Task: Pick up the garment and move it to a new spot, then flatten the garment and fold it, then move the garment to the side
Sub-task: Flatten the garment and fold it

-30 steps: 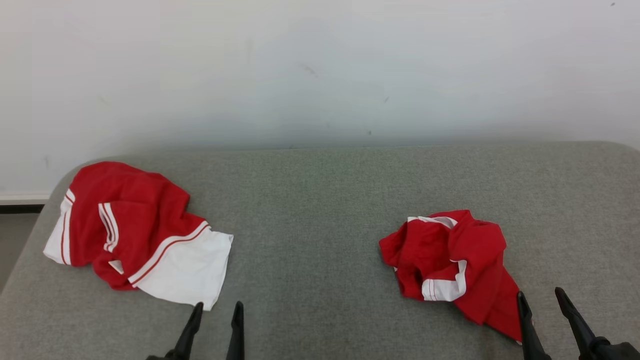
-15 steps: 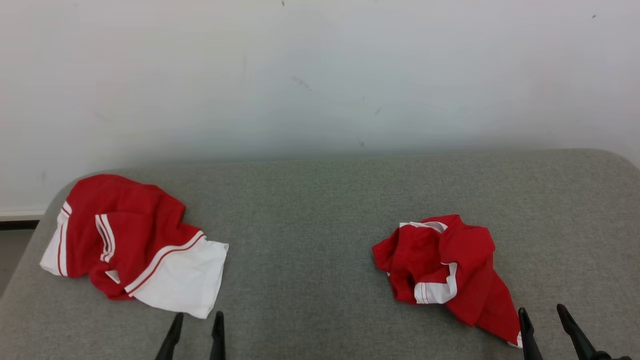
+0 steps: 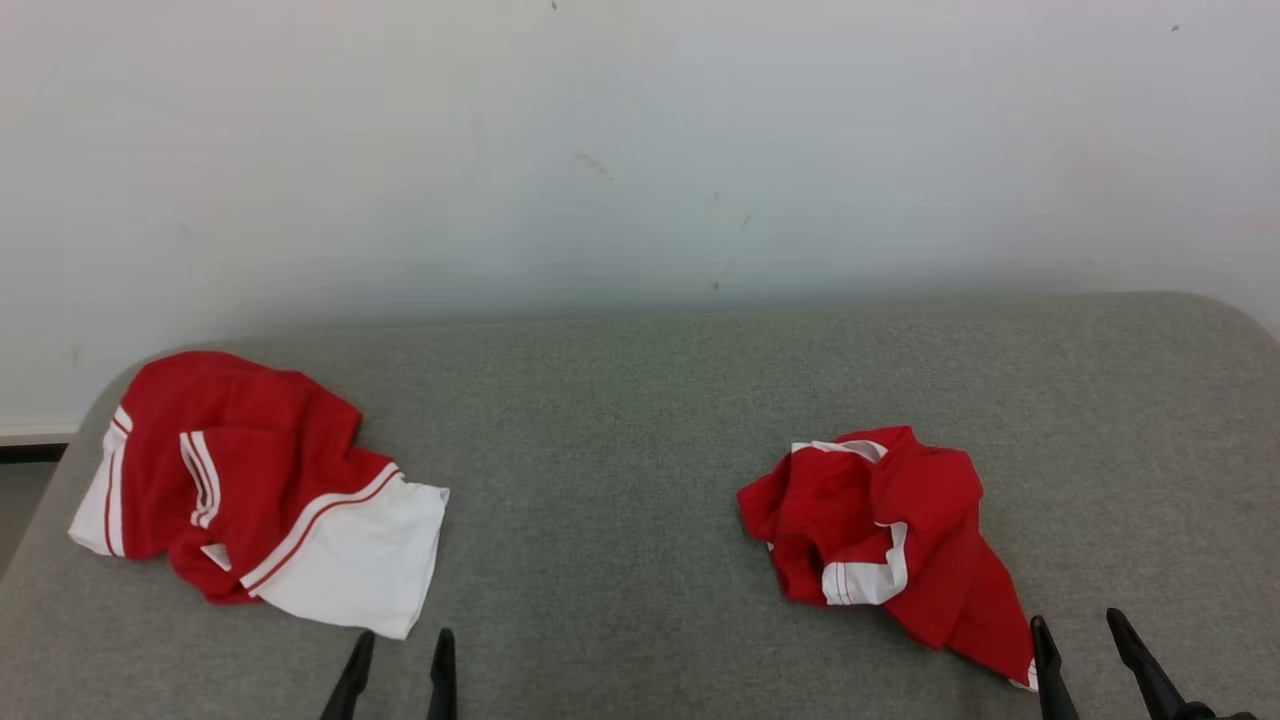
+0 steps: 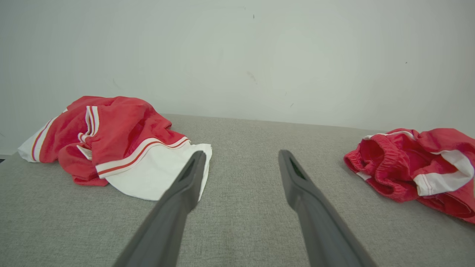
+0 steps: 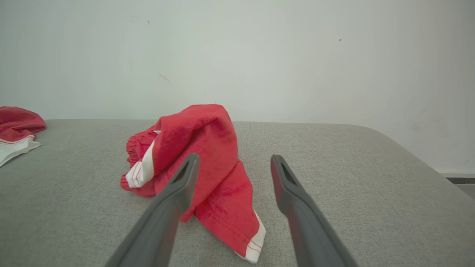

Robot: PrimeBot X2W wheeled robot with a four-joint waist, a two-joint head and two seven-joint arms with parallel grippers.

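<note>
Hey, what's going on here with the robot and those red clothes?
Nothing is being handled yet. Two crumpled red-and-white garments lie apart on the grey padded surface: the left garment and the right garment. The left gripper is open and empty, near the left garment's white edge. The right gripper is open and empty too, close to the right garment's trailing corner. No moving, flattening or folding has started.
</note>
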